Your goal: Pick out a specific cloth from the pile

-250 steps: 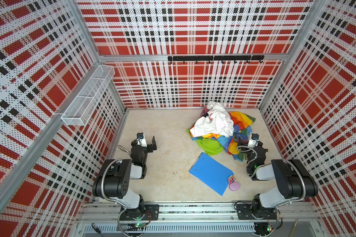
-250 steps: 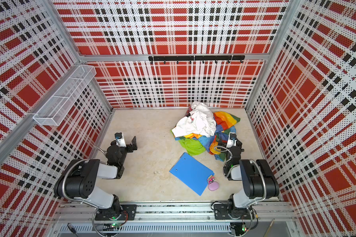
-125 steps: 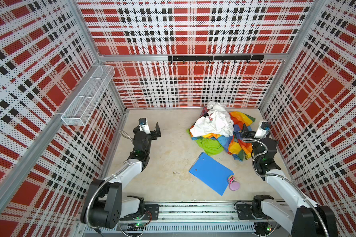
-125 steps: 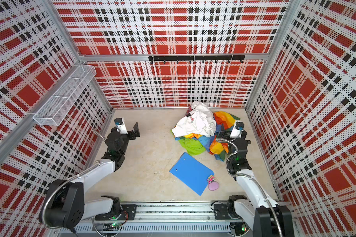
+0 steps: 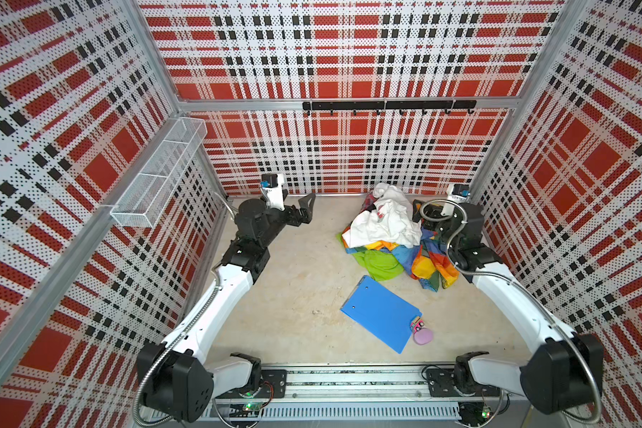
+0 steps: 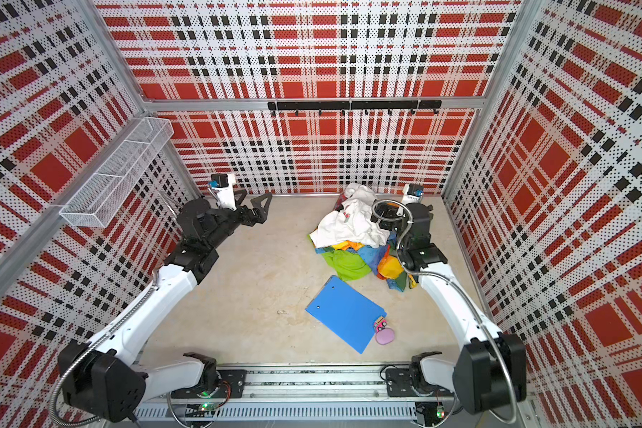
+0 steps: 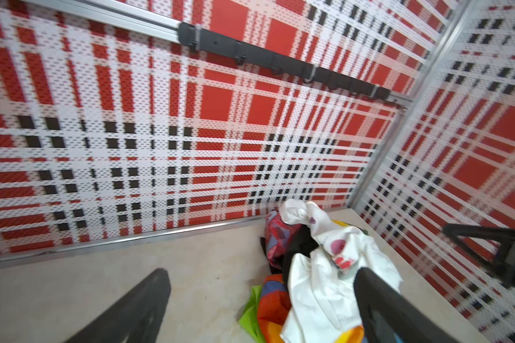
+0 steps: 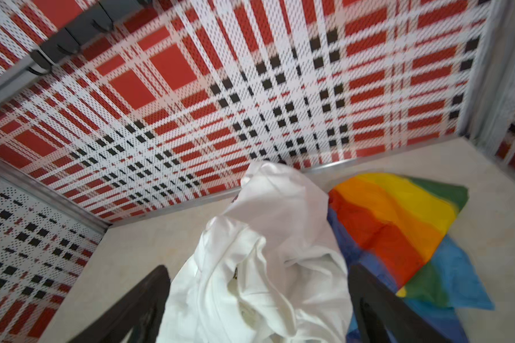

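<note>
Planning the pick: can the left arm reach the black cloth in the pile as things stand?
Probably yes: the left gripper is open, and the cloth peeks out beneath the white shirt on the side facing it, only bare tabletop between.

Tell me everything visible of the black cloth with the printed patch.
Only a dark, soft, crumpled fold of the black cloth and its red, blue and pink printed patch show, on the pile's side nearest the back wall. The white shirt drapes over it; the rainbow cloth lies beside it. Neither the left gripper nor the right gripper holds it.
</note>
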`<state>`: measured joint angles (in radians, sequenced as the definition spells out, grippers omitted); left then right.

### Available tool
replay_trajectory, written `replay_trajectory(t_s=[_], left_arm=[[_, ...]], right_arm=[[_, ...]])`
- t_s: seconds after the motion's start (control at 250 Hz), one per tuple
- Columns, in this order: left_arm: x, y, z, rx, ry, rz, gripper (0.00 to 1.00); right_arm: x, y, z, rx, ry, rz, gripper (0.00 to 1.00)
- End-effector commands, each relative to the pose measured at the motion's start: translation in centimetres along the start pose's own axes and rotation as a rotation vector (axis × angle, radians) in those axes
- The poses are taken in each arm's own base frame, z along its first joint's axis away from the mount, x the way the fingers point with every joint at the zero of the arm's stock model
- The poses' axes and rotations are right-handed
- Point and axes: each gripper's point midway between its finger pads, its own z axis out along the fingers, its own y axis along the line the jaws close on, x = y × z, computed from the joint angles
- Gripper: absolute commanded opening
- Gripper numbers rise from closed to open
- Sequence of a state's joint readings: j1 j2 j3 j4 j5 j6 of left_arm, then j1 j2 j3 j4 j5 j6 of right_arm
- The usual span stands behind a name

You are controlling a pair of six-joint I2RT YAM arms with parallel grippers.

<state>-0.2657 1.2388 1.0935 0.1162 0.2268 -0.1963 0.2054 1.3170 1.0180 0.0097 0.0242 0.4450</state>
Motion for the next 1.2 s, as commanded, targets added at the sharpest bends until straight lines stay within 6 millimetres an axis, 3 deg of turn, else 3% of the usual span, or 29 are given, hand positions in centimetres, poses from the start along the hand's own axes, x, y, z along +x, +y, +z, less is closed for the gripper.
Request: replay_trajectory(t_s=[0.0,0.168,0.48,0.528,0.612,0.668,0.812,1.021,1.197], left_arm=[[4.4,-0.6,0.1,0.060,0.155,0.014,0.99],[4.8,-0.9,-0.1,0.060,0.182,-0.022,0.99],[5.4,-2.1,0.6,0.133,0.221,-0.065,0.99],[5.5,-2.1,0.6,0.133,0.221,-0.062,0.99],[5.5,-2.0,0.5,0.121,0.219,-0.053,0.99],[5.4,-1.8,0.5,0.117,0.216,-0.053,0.99],[5.3,-1.8,0.4,0.119,0.209,-0.051,0.99],[4.8,-1.3,0.1,0.106,0.189,-0.050,0.99],[4.4,-1.1,-0.1,0.100,0.177,-0.051,0.99]], right_arm=[[4.0,0.3,2.2,-0.035,0.155,0.114,1.00],[7.9,0.6,4.7,-0.041,0.260,0.132,1.00],[16.4,-2.0,8.7,0.071,0.478,0.149,1.00],[17.1,-2.3,9.0,0.079,0.482,0.160,0.84],[17.2,-2.8,9.1,0.102,0.467,0.170,0.41],[16.7,-3.1,9.0,0.123,0.449,0.164,0.23],[13.7,-2.7,8.4,0.143,0.391,0.138,0.03],[5.9,-0.3,6.5,0.081,0.255,0.122,0.02],[-1.0,-1.2,4.1,0.036,0.147,0.180,0.02]])
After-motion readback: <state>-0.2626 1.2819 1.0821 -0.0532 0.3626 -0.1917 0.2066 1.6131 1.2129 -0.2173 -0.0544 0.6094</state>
